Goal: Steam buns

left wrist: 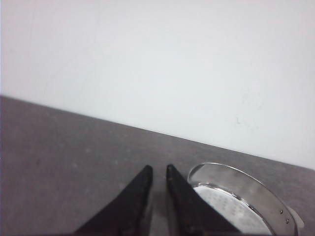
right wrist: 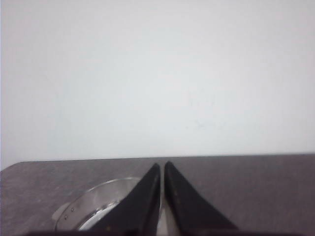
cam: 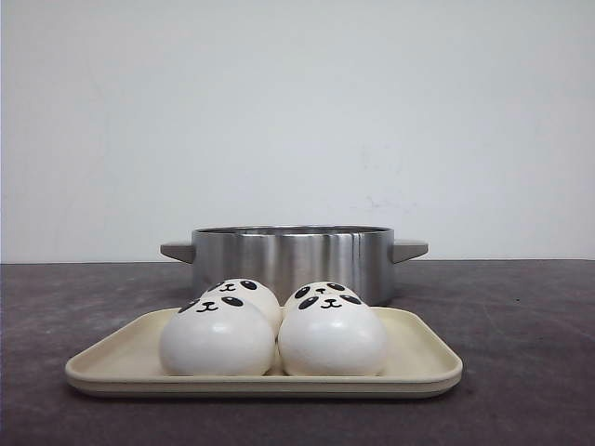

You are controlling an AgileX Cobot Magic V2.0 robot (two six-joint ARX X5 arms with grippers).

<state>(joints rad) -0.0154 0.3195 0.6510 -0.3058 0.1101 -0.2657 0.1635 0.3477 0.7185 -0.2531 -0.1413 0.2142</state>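
Buns [cam: 270,330] sat packed touching on the tray [cam: 423,358], just before the steamer pot [cam: 292,257]. Left claw [left wrist: 158,169] and right claw [right wrist: 162,166] were nearly closed, empty — risk: squeezing one bun could nudge its neighbours.

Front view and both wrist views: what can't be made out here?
- Rear buns: front view, mostly hidden behind the front buns.
- Steamer pot interior: hidden by its wall in front view; cut off by the frame edge in wrist views.
- Both arms: absent from front view.
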